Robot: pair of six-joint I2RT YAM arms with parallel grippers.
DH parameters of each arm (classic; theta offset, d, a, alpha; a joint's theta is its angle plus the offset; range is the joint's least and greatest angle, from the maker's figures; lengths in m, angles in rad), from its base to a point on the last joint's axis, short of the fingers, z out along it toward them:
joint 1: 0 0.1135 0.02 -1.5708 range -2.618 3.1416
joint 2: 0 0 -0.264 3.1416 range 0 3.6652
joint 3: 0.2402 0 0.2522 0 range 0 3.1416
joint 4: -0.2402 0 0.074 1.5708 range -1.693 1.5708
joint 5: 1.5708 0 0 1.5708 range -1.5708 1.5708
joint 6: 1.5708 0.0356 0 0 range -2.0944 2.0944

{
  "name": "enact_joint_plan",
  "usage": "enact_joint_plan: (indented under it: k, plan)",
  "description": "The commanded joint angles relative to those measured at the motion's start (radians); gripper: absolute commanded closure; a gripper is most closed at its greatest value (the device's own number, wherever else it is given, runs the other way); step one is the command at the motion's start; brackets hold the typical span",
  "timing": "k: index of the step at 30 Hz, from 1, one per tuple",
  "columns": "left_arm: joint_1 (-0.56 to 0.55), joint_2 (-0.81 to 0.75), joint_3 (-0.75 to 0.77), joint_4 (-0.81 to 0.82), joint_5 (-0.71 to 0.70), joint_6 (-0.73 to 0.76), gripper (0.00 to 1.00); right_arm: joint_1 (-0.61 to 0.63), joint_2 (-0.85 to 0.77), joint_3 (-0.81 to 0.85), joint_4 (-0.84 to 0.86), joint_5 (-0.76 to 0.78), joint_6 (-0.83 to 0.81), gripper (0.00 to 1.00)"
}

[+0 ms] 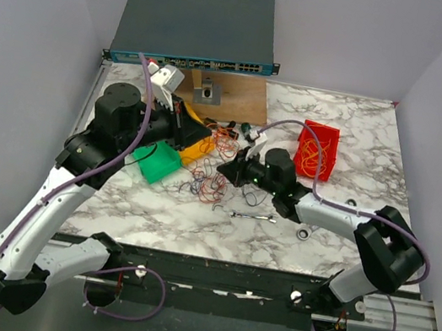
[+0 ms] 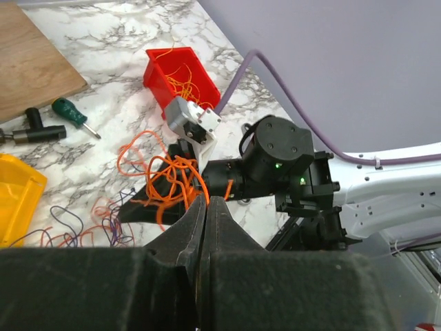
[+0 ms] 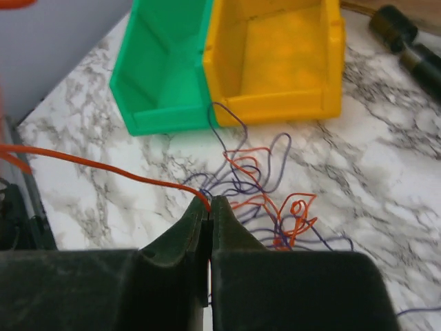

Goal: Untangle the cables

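The cables [image 1: 209, 182] are thin, curly wires, mostly orange and dark purple. They lie in a loose, flat tangle on the marble worktop [image 1: 341, 212], between the two arms and just in front of the green bin [image 3: 148, 83] and the yellow bin [image 3: 275, 107]. Seen from the right wrist, the dark loops and orange curls cross over each other. One dark loop reaches up to the seam where the two bins touch.

The right fingers [image 3: 186, 227] are pressed together on the end of an orange strand [image 3: 124, 172], which runs off in a long line to the left, lifted above the pile. The left wrist view shows a bunch of orange loops [image 2: 169, 176] hanging over the front of the right arm. The left fingers [image 2: 196, 227] are pressed together just below that bunch. An orange loop reaches their tips, but I cannot tell whether it is caught between them.

More orange wires sit in the red bin [image 1: 305, 133], which stands apart to the right. Behind the pile are a wooden board [image 1: 233, 95], a green-handled screwdriver [image 2: 69, 110] and a black T-shaped tool [image 2: 38, 131]. A small wrench [image 1: 253, 217] lies nearer the arm bases. A flat network switch [image 1: 198, 29] sits at the far edge of the worktop.
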Motion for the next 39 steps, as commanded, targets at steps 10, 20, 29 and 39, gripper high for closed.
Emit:
enact_joint_plan:
  k: [10, 20, 29, 39]
  plan:
    - [0.019, -0.044, 0.127, -0.259, -0.490, 0.132, 1.00, -0.150, -0.220, -0.217, -0.402, 0.850, 0.485, 0.99]
    - [0.032, 0.004, 0.095, -0.281, -0.479, 0.144, 1.00, -0.230, -0.331, -0.216, -0.357, 0.452, 0.263, 0.99]
    - [0.039, 0.120, 0.005, -0.140, -0.612, -0.032, 1.00, -0.229, -0.296, -0.184, -0.318, 0.252, 0.231, 0.99]
    - [0.043, 0.296, -0.026, 0.107, -0.717, -0.101, 1.00, -0.229, -0.318, -0.182, -0.333, 0.201, 0.192, 0.99]
